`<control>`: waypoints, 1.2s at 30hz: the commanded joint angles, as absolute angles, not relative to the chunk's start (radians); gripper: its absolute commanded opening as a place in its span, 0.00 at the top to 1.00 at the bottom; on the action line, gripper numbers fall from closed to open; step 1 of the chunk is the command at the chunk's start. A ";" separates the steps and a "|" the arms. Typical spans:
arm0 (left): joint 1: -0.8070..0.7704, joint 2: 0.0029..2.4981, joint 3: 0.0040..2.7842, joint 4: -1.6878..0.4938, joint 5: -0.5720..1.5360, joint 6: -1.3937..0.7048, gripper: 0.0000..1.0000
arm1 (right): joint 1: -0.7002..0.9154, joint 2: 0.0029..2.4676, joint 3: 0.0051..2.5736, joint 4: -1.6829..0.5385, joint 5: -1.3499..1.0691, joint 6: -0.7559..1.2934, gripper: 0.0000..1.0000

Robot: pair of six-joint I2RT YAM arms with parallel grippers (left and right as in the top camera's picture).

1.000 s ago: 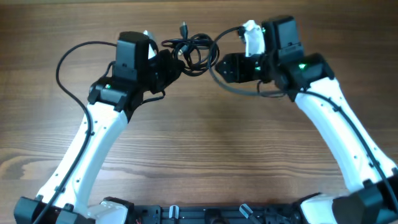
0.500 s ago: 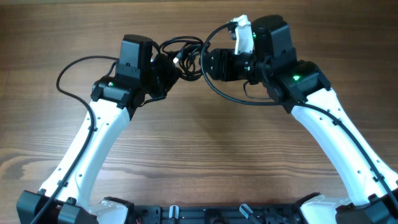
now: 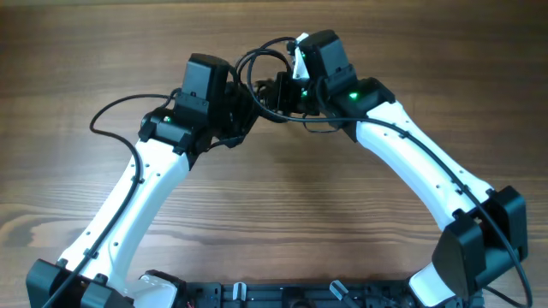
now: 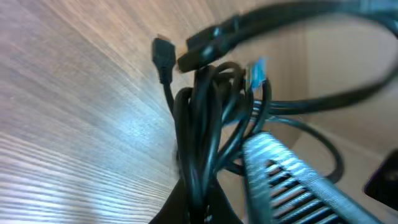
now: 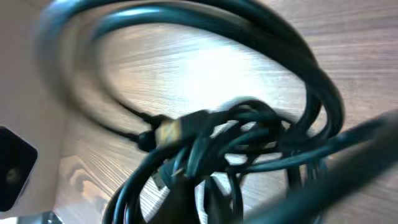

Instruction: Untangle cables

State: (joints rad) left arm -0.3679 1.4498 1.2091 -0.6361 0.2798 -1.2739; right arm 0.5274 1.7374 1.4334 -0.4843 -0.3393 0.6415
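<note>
Wood-grain bench [image 3: 282, 214], brown, fills the overhead view. Two white arms reach in from the near edge and meet at the far middle. Left arm [image 3: 128, 214] comes up from near left, right arm [image 3: 419, 171] from near right, green lights lit on both wrists. The cables [image 3: 264, 67] are a small black tangle at the far middle, right between the two claws, with loops sticking out on the far side. Left claw [image 3: 243, 104] is pressed together, pinching the cables. In the left wrist view the bundle [image 4: 202, 130] runs down into the fingertips beside a ridged grey pad [image 4: 292, 177]. A black plug [image 4: 163, 55] hangs free to the left of the bundle, and a blue-tipped connector [image 4: 256, 70] sits at its top right. Right claw [image 3: 276, 92] is also pressed together on strands of the same tangle, tip just beside the left claw. The right wrist view is blurred: knotted strands [image 5: 239, 134] low in the middle, one big loop arching over them, a yellowish plug [image 5: 169, 130] on the left of the knot. The tangle is lifted off the bench. A thicker black wire [image 3: 107, 120] loops out left of the left arm.
</note>
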 commanded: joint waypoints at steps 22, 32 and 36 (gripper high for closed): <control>-0.348 1.575 1.212 -0.670 0.077 -0.649 0.96 | 0.006 1.542 1.451 -0.634 -0.757 0.607 0.96; -0.348 1.673 1.211 -0.543 0.152 -0.845 0.96 | 0.203 1.643 1.455 -0.783 -0.757 0.410 0.94; -0.348 1.673 1.211 -0.537 0.184 -0.745 0.96 | 0.203 1.643 1.470 -0.885 -0.305 0.425 0.94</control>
State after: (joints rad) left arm -0.3561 1.6695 1.2167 -0.5446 0.1547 -0.8146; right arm 0.2096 1.6440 1.4410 -0.8619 -0.6491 0.4484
